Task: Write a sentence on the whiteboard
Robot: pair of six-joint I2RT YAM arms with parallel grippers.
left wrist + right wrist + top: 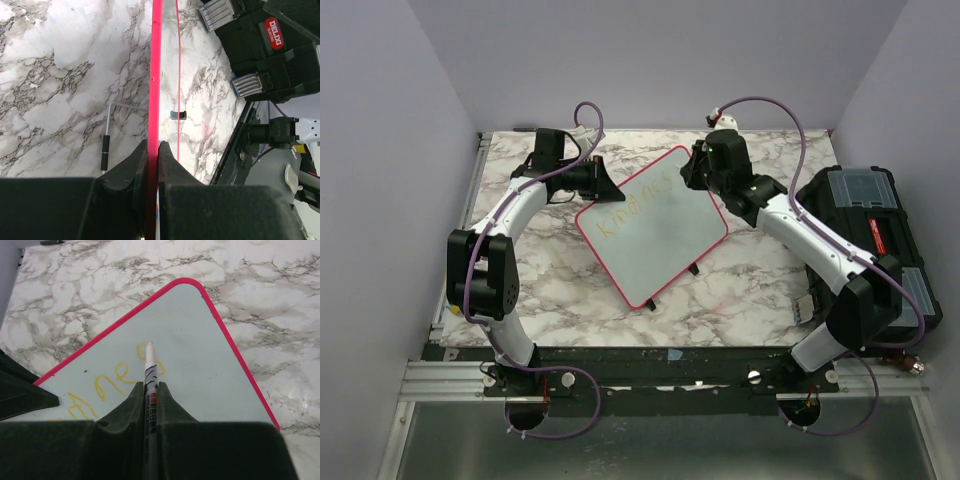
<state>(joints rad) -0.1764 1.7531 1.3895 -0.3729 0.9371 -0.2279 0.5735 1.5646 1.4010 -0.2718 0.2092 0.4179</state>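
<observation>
The whiteboard, white with a pinkish-red frame, sits tilted on the marble table. Faint yellow letters of the sentence run along its upper left part, and they show as yellow letters in the right wrist view. My left gripper is shut on the board's left edge. In the left wrist view that red frame runs edge-on out of the gripper. My right gripper is shut on a white marker, its tip resting on the whiteboard beside the last letter.
A black toolbox stands at the table's right edge, close to the right arm, and it is the toolbox with a red label in the left wrist view. Small black feet stick out under the board's near edge. Purple walls enclose the table.
</observation>
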